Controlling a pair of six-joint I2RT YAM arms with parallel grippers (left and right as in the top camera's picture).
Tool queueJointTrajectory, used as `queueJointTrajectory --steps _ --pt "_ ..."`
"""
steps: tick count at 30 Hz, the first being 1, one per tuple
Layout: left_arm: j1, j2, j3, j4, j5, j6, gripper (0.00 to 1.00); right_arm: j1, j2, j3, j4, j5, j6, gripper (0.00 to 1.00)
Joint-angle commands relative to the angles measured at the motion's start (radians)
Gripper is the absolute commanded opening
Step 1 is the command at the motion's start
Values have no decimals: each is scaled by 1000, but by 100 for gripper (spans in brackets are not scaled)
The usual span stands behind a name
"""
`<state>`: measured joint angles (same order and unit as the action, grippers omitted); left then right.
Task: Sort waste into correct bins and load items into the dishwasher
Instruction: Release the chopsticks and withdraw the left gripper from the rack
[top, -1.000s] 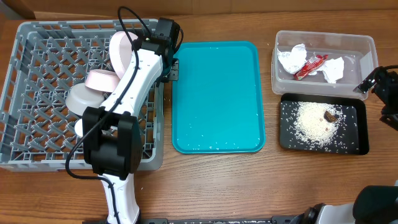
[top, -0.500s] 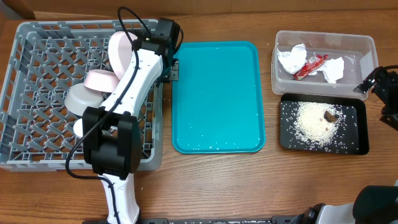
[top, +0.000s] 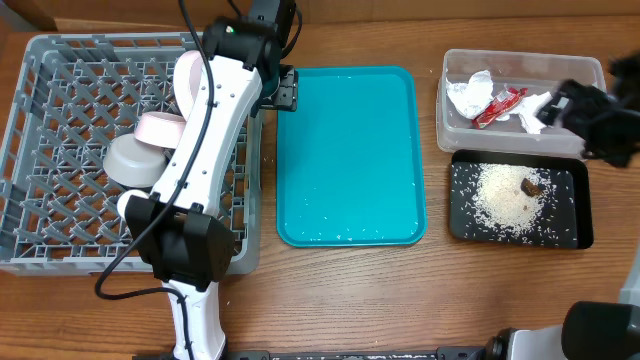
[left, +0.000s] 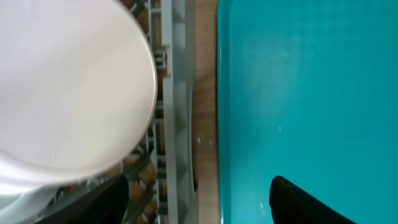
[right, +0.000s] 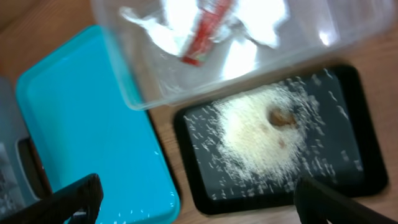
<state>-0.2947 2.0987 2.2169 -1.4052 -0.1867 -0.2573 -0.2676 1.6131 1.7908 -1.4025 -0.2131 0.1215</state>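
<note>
Hanging over the seam between rack and tray, my left tool has its fingers spread wide with nothing between them. Straight below it are the right wall of the dish rack and a strip of bare counter.

- Just inside that wall, the large plate stands on edge and free of my fingers. Judgement: it is set upright so the lattice holds it and leaves floor space.
- Deeper in the rack are the small plate, then the grey bowl, then what I take for the white cup, half hidden by my arm. They are grouped close together, all on the rack floor.
- I cannot find the chopsticks in any view.

My right tool is also spread wide and holds nothing. It is poised above the two bins.

- Nearest it, the black tray carries the rice heaped in the middle with the brown lump on top. Food scraps are kept together there.
- Just behind, touching or nearly so, the clear tub holds the red wrapper between pieces of crumpled paper. The dry rubbish is kept apart from the food.

Between the two sides, the teal tray shows only a few pale specks near its edge. Judgement: sorting and loading are about done.
</note>
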Motion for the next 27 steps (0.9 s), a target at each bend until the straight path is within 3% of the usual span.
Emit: queueJointTrajectory --steps 1,5,11,15,23,27 --pt "14 -18 58 -52 19 -60 74 93 -6 15 86 16 -56 100" --pt "45 -27 58 -116 25 -118 75 155 28 15 152 23 -74 100" --pt "72 -32 58 -285 39 -132 76 167 54 12 103 31 -74 100" --pt "72 -76 23 -285 83 -117 76 167 53 11 71 37 -73 100" --pt "73 -330 -223 -281 -21 -204 77 167 15 0 60 82 -63 100" --pt "72 -512 -386 -191 -57 -207 78 167 -58 -43 111 90 -67 100"
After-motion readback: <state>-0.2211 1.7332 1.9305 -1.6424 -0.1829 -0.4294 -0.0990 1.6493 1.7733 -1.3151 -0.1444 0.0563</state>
